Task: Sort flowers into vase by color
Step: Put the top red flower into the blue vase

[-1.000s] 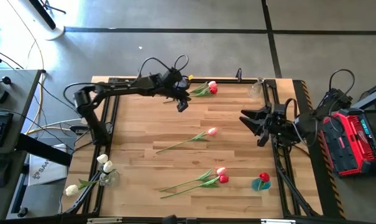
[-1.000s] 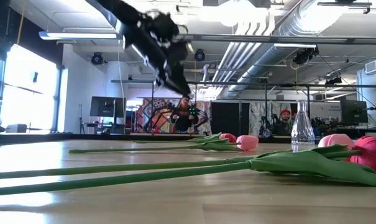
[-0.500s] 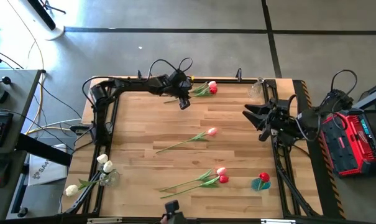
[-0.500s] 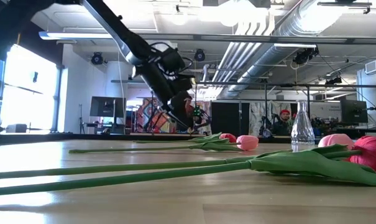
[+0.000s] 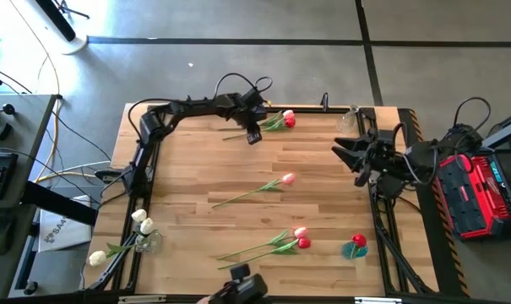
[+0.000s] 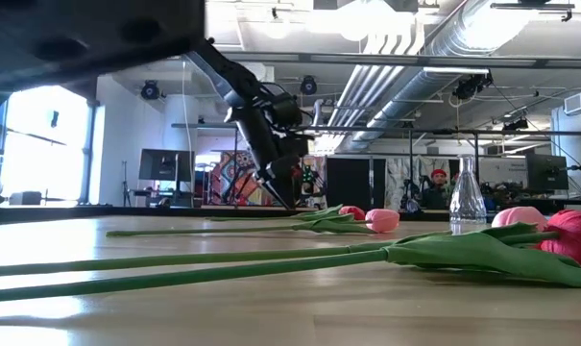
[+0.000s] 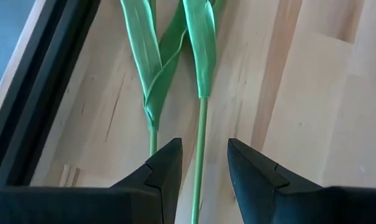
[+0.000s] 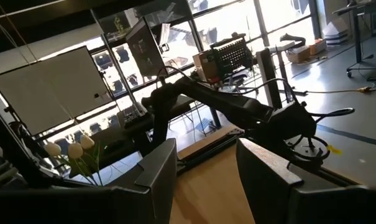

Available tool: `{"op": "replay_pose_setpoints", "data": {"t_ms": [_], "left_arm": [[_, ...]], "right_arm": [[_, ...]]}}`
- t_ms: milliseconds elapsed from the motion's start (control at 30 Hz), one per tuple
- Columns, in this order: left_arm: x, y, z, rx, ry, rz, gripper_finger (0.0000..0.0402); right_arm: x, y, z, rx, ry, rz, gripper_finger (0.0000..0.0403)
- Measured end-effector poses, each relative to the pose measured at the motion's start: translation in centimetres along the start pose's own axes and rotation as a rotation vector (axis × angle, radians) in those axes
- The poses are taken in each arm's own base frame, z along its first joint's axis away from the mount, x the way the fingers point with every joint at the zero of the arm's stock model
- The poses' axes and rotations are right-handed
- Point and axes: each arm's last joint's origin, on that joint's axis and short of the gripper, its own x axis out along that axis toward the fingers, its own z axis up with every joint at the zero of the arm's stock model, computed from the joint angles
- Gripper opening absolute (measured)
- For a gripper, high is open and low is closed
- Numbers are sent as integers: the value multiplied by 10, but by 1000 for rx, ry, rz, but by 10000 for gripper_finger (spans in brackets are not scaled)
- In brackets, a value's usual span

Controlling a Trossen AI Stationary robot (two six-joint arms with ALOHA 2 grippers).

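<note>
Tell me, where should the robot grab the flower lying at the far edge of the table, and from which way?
Probably by the thin green stem, from straight above. The flower lies flat on the table, and the left gripper already hangs over it with open fingers on either side of the stem, just below the leaves. The soft head would squash; the stem fits between them.
</note>
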Motion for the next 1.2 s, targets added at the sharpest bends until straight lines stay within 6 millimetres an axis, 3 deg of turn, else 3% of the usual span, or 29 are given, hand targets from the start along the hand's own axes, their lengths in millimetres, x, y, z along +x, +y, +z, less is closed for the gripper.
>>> {"op": "replay_pose_setpoints", "data": {"t_ms": [233, 533, 867, 1000, 1200], "left_arm": [[13, 5, 1, 1, 64, -35, 117], [9, 7, -6, -29, 148, -54, 117], [9, 13, -15, 52, 225, -30, 114], [9, 12, -15, 85, 223, -36, 87], [10, 7, -14, 115, 227, -50, 17]], "right_arm": [[-3, -3, 1, -8, 7, 0, 156], [-8, -9, 3, -13, 10, 2, 156], [-14, -15, 7, -14, 6, 3, 156], [-14, -14, 7, -9, 7, 3, 156], [-14, -14, 7, -8, 7, 3, 156]]}}
